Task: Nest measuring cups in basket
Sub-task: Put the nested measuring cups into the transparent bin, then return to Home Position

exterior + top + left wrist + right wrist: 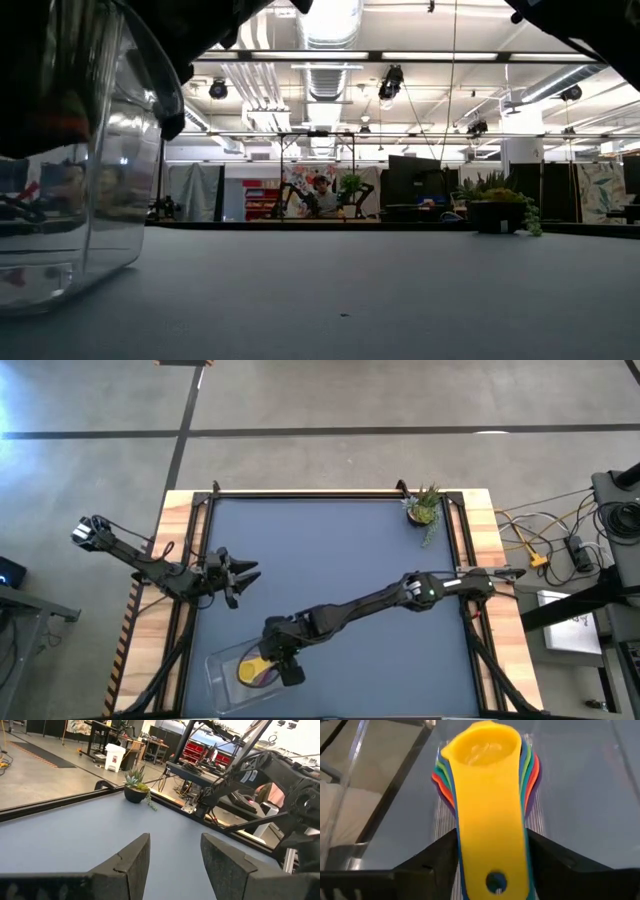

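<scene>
The measuring cups (485, 755) sit nested in one stack: yellow on top, with red, orange, purple, blue, green and teal rims showing around it. In the high view the stack (252, 670) lies inside the clear basket (222, 682) at the table's near left. My right gripper (492, 847) reaches into the basket (385, 775) and is opening around the stack's handles; in the high view it (284, 666) stands at the basket's right side. My left gripper (246, 574) waits open over the table's left side, and its own view shows it (175, 842) touching nothing. My right gripper has the stacked handles (492, 835) between its two fingers (437, 857), one on each long edge, near the handles' free end with the hanging hole. The fingers lie along the handles, slanting down from the table's right. Whether the bowls rest on the basket floor, I cannot tell.
A small potted plant (425, 508) stands at the table's far right corner, also in the left wrist view (135, 787). The basket's clear wall (95, 190) fills the left of the low view. The blue table top (340, 550) lies bare between the arms.
</scene>
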Controlling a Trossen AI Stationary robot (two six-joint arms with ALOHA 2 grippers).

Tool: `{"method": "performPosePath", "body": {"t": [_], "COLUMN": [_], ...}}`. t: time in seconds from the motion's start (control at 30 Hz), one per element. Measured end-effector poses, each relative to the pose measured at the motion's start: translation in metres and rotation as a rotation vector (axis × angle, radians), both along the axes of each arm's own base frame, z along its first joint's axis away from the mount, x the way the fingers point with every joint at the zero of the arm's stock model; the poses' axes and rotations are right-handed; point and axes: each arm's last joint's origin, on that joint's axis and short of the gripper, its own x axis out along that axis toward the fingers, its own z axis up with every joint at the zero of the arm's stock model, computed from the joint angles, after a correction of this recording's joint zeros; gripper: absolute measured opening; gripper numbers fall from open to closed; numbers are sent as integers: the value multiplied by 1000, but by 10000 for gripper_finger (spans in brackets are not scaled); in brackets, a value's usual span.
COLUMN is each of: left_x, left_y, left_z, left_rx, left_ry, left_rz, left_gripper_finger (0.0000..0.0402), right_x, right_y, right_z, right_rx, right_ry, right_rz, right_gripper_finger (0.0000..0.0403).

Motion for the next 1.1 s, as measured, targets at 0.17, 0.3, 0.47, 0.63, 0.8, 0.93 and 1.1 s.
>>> {"method": "performPosePath", "body": {"t": [0.17,0.3,0.47,0.63,0.8,0.93,1.1], "left_x": [0,0,0,0,0,1,0], "left_y": [0,0,0,-2,-3,-4,-3], "left_z": [0,0,0,0,0,-1,1], "left_rx": [0,1,-7,-15,-22,-21,-4], "left_ry": [1,2,-1,-3,-2,3,0], "left_rz": [0,0,-8,-72,-109,-138,-139], "left_gripper_finger": [159,159,159,159,159,159,159], "right_x": [-3,-6,-15,-35,-62,-98,-161], "right_y": [0,-1,-3,-11,-16,-15,-35], "right_z": [11,27,59,113,135,145,150], "right_rx": [2,8,8,-9,-34,-107,-63], "right_ry": [-15,-40,-99,-199,-211,-275,-428], "right_rz": [3,3,19,47,46,-39,-105], "right_gripper_finger": [225,246,254,229,193,159,121]}}
